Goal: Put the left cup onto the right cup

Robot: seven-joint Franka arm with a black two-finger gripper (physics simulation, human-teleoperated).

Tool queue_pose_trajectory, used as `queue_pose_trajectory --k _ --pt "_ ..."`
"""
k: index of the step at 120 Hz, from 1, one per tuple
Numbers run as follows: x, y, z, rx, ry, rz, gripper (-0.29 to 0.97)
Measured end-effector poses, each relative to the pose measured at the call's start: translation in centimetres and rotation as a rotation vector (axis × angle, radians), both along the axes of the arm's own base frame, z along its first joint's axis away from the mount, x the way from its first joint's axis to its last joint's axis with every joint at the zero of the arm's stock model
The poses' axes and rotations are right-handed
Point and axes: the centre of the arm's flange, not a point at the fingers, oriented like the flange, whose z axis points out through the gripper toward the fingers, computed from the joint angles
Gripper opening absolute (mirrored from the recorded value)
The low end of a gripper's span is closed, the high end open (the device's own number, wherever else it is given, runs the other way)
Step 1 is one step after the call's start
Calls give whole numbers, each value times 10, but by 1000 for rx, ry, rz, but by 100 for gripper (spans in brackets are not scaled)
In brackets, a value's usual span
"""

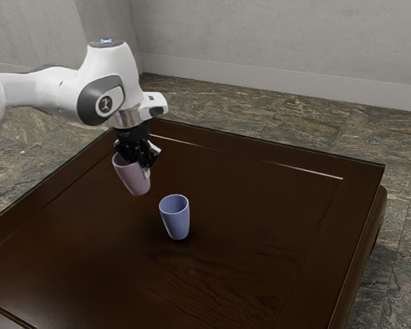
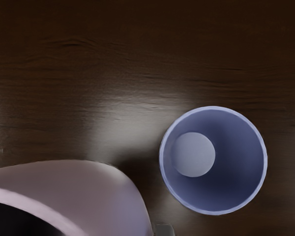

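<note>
With our gripper (image 1: 138, 156) clenched on the tilted pink cup (image 1: 132, 175), seemingly at its rim, we should centre it over the upright blue cup (image 1: 175, 216) before lowering.

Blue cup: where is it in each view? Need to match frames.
Exterior view: blue cup stands upright on the table, lower right of the held pink cup.
Wrist view: blue cup seen from above, mouth open, beside the pink cup's rim.
Shared landmark: the pink cup in the hand.
</note>
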Motion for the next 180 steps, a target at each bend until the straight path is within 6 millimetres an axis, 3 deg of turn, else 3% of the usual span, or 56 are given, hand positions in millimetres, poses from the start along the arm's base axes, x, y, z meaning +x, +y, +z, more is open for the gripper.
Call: queue_pose_trajectory --k 29,76,95,135,180 --pt "1 -16 22 13 17 -1 -10" --pt "7 -5 31 44 18 29 -10" --pt "9 -10 24 48 29 25 -10" --pt "5 -54 20 43 36 -13 -10" --pt "22 -60 15 28 34 14 -10"
